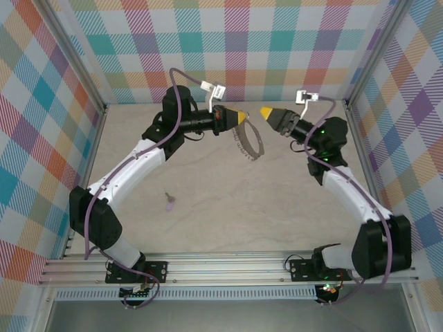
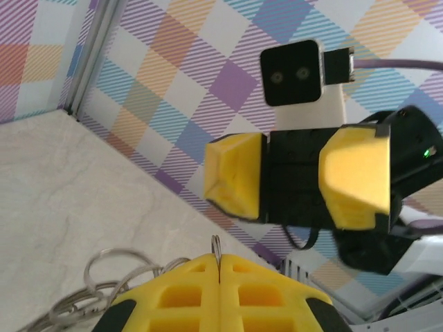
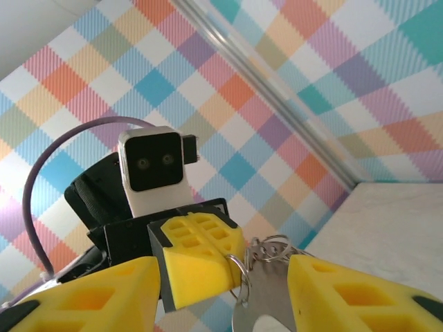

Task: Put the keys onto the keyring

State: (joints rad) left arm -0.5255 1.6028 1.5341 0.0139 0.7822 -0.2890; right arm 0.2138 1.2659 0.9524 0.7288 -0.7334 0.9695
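Top external: keyring [image 1: 250, 144] in left pincer [image 1: 241, 117], key [image 1: 169, 201] on table [image 1: 228, 197].

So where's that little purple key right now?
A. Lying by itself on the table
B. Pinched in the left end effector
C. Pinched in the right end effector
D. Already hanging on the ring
A: the key lies alone on the table, well apart from the left end effector, which is shut on the keyring and nothing else.
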